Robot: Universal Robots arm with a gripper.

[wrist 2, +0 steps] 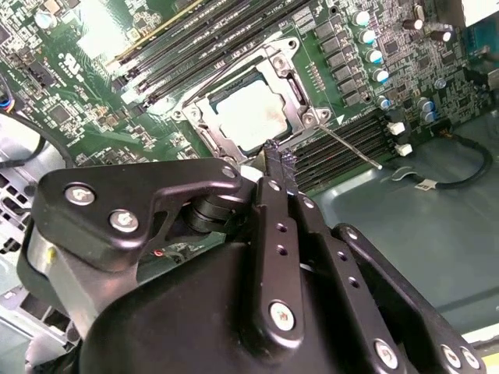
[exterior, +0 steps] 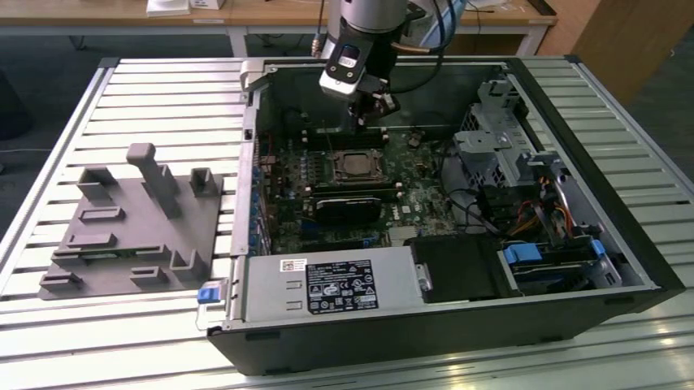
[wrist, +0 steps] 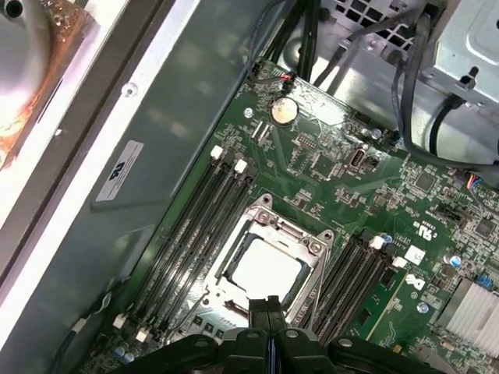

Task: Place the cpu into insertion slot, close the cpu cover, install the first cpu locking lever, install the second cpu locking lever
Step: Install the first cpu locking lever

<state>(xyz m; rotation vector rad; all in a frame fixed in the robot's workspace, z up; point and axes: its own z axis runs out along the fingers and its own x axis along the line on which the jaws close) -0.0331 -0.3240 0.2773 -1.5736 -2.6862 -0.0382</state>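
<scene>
The arm (exterior: 366,28) angles steeply down, its pincer (wrist 2: 277,152) pressed fully together.

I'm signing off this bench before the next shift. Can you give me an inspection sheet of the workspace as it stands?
Surface: slatted metal table carrying an open computer case.
Job's things: cpu sits in the insertion slot; cpu cover lies down around it; a thin lever rod sticks out over the memory slots.
Clutter: grey fixture tray beside the case, on the exterior view's left.
Gripper: gripper shut and empty, at the slot's edge; contact cannot be told.
Cables: wire bundle by the drive bays; black lead on the case floor.
Surroundings: wooden desks behind the table.
</scene>
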